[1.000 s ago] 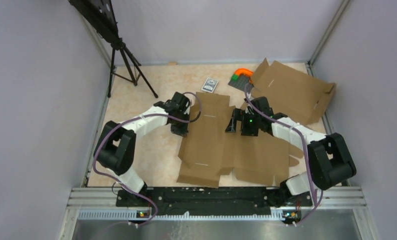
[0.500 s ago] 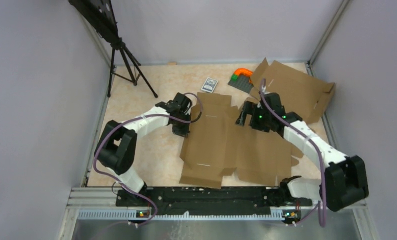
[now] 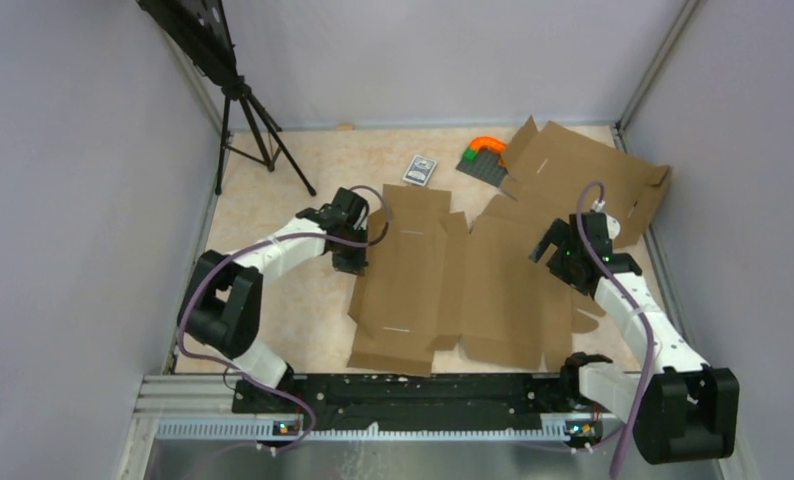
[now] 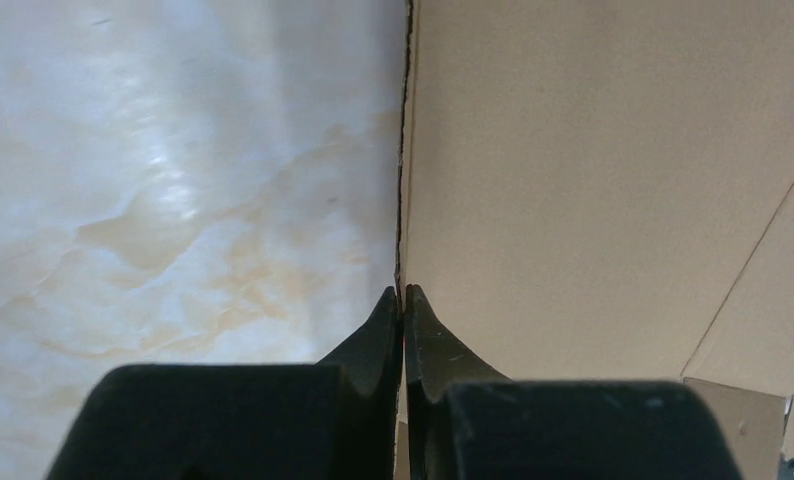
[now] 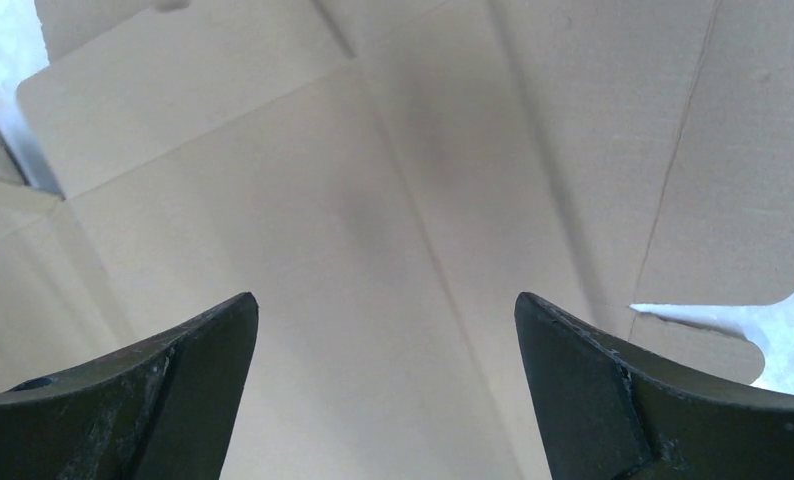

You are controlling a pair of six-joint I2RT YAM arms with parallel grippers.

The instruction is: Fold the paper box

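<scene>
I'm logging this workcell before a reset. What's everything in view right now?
flat brown cardboard box blank: one, brown, table centre, between the arms
second brown cardboard blank: one, brown, far right
small grey card pack: one, grey, beyond the centre blank
grey toy-brick plate: one, grey, left of the second blank, by a green brick and an orange curved piece
black tripod: one, black, far left corner
beige marbled table: one, beige, under everything
left tool: one, black, shut on the centre blank's left edge
right tool: one, black, open above the centre blank's right part
</scene>
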